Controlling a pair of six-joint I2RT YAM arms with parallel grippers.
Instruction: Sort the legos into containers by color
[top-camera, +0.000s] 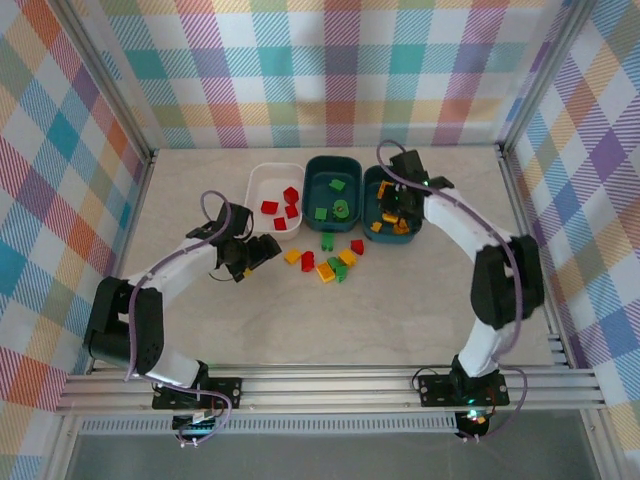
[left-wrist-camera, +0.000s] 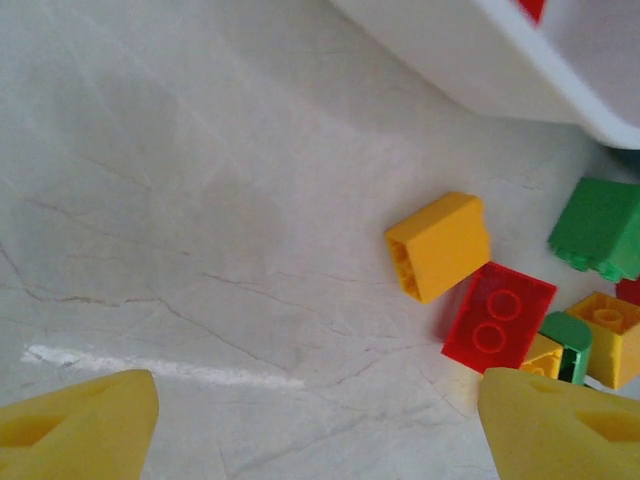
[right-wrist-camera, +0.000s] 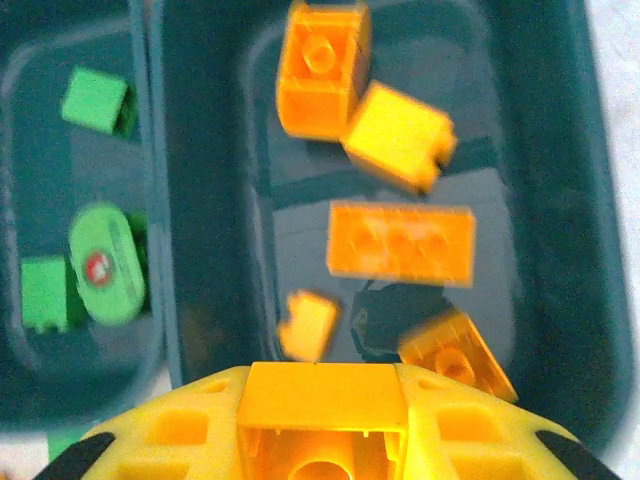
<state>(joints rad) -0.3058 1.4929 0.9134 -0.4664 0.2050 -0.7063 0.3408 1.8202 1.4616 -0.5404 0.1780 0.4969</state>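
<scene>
Three tubs stand in a row at the back: a white tub (top-camera: 262, 178) with red legos, a middle teal tub (top-camera: 335, 168) with green ones, and a right teal tub (top-camera: 372, 190) with orange ones. A loose pile of legos (top-camera: 325, 260) lies in front of them. My left gripper (top-camera: 264, 250) hangs open just left of the pile; in the left wrist view it (left-wrist-camera: 320, 445) has bare table between its fingers, with an orange lego (left-wrist-camera: 440, 245) and a red lego (left-wrist-camera: 498, 318) ahead. My right gripper (right-wrist-camera: 325, 400) is over the right teal tub (right-wrist-camera: 200, 200), shut on an orange lego (right-wrist-camera: 325, 410).
Plaid walls and a metal frame enclose the table (top-camera: 300, 320). In the left wrist view the white tub's rim (left-wrist-camera: 500, 70) sits at upper right, with a green lego (left-wrist-camera: 600, 228) beside it. The middle tub (right-wrist-camera: 40, 330) with green pieces lies left of my right gripper.
</scene>
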